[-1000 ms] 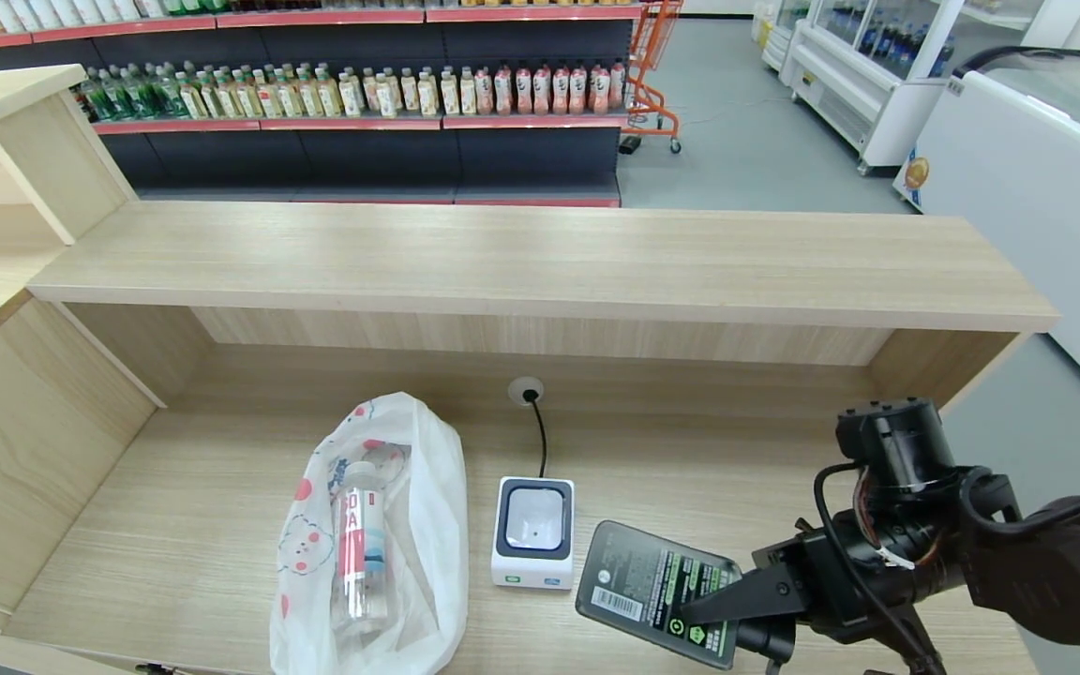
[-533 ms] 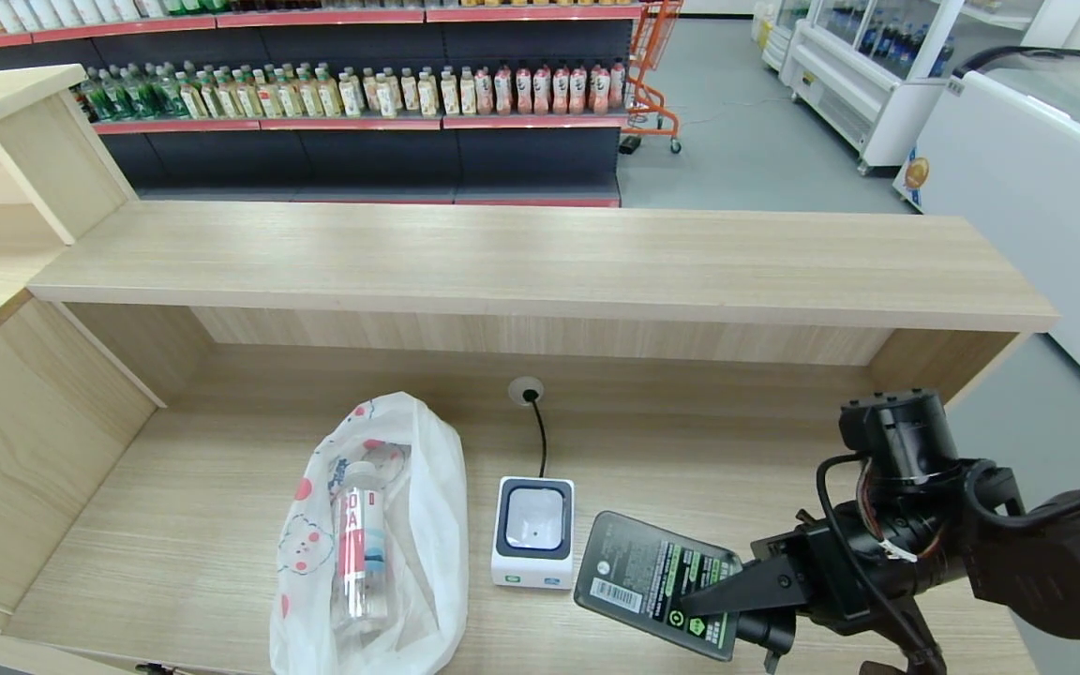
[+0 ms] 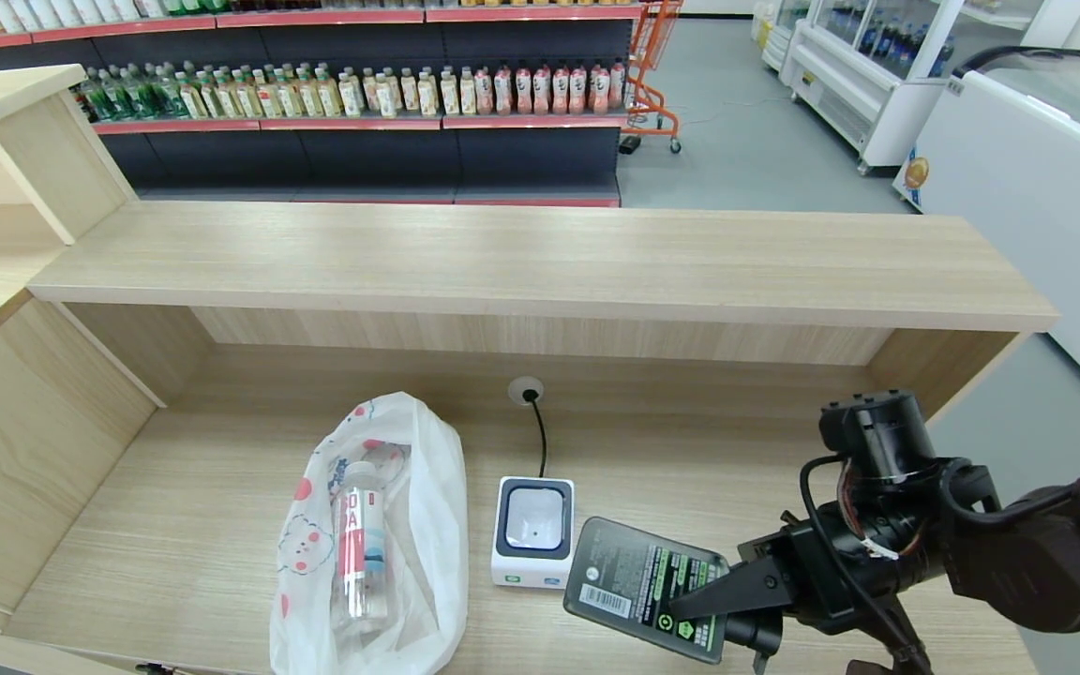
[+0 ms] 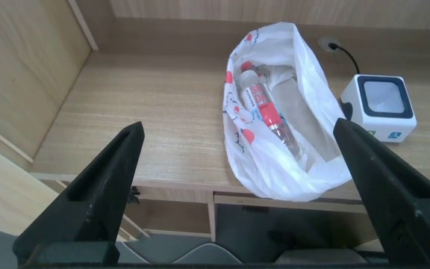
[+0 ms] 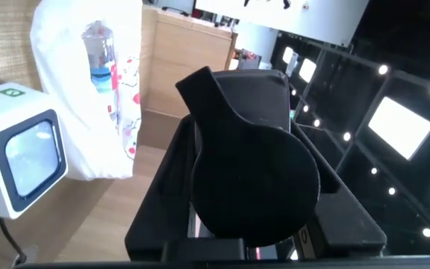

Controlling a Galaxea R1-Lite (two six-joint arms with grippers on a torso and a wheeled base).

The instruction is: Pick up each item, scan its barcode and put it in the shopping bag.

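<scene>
Our right fingers (image 3: 737, 589) are clenching a dark flat pouch (image 3: 629, 577) by its right end, close to the front edge of the wooden surface (image 3: 174, 525). We are holding the pouch tilted, with its printed face and white barcode turned upward. Its barcode corner is sitting just beside the right side of the scanner (image 3: 533, 530).

Our left fingers (image 4: 103, 194) are spread wide and grasping nothing. In the left wrist view they are hanging out in front of the surface's near edge, with the shopping bag (image 3: 432, 506) showing between them.

We are seeing the white shopping bag, printed with red and blue cartoon figures, lying on the surface just left of the scanner. A clear bottle (image 3: 359, 544) with a red, white and blue label is lying inside it.

The scanner, a small white box, is standing with its dark-framed window facing up. A black cable (image 3: 540, 436) is running from behind it to a round grommet (image 3: 526, 389) at the back of the surface.

Beyond that, a raised wooden ledge (image 3: 540, 258) is spanning the full width. Behind it, store shelves (image 3: 352, 122) are carrying rows of drink bottles (image 3: 362, 92). An orange cart (image 3: 652, 66) is standing at the shelves' right end, and white freezers (image 3: 1037, 178) are lining the aisle on the right.
</scene>
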